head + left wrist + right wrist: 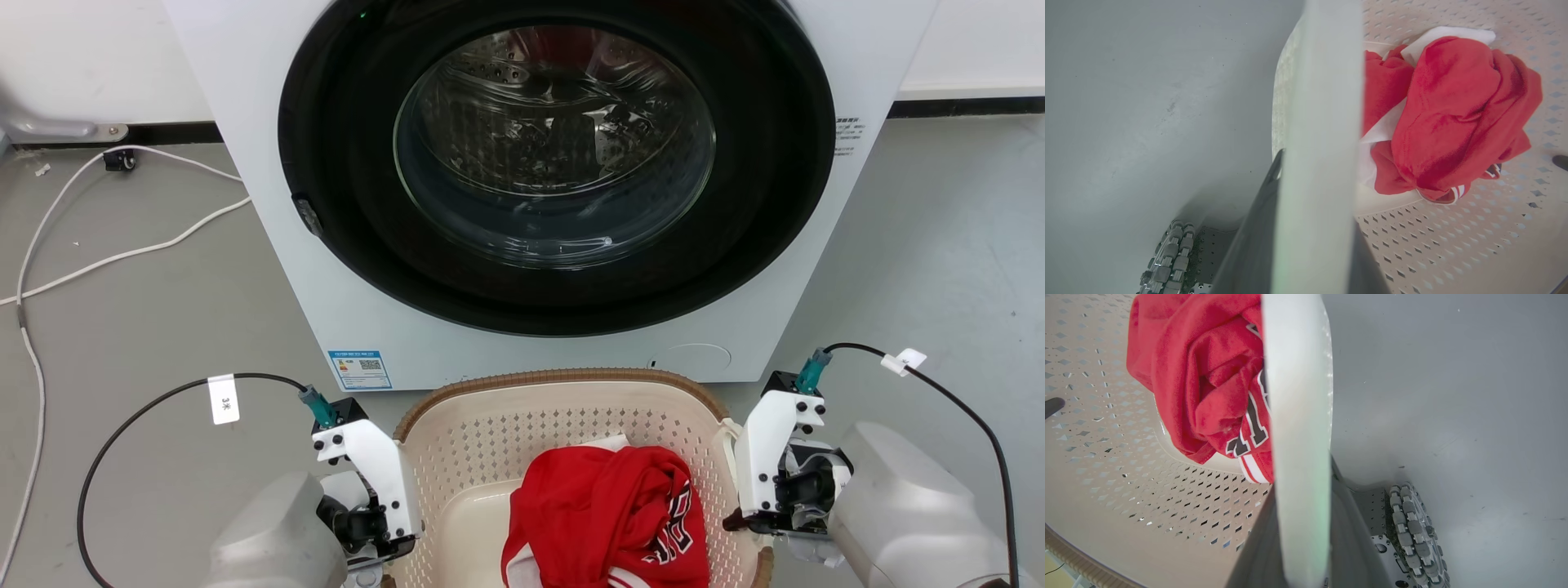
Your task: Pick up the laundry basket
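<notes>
Judged stiff, light: laundry basket (490, 441), red garment (604, 514) inside. Hold loop handles (1327, 81), 9 and 3 o'clock; left gripper (1316, 192), right gripper (1300, 486) clamped there.

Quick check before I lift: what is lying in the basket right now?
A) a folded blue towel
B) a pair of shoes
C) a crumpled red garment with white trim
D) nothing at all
C: a crumpled red garment with white trim lies on the floor of the basket, and both wrist views show the same red cloth against the perforated wall.
</notes>
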Tool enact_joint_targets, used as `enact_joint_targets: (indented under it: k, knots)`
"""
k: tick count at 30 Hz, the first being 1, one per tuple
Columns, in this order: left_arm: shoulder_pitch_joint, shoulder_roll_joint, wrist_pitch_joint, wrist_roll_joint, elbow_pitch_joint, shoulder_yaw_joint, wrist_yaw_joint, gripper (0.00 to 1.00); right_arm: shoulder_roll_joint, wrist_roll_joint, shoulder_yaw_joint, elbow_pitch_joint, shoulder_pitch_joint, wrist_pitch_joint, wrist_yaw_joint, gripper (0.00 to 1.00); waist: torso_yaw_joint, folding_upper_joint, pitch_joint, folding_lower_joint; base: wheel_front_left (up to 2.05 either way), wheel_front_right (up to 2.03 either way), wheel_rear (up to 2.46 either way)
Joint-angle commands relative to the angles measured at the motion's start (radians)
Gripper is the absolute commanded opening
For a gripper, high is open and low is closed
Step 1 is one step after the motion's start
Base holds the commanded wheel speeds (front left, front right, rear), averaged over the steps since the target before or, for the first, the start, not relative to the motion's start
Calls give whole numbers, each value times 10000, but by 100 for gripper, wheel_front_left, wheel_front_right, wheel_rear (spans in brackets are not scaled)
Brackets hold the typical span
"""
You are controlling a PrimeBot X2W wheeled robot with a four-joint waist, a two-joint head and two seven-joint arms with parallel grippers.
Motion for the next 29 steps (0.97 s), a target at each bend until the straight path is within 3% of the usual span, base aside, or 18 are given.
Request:
enact_joint_targets:
  k: [1, 29]
  knots:
    - [103, -42, -34, -90, -40, 19, -123, 0, 89, 26, -77, -38, 86, 37, 118, 0, -2, 0, -9, 0, 0, 0, 0]
    - [148, -99, -82, -251, 13, -42, -121, 0, 176, -540, -682, -39, 186, 51, 118, 0, -35, 0, -8, 0, 0, 0, 0]
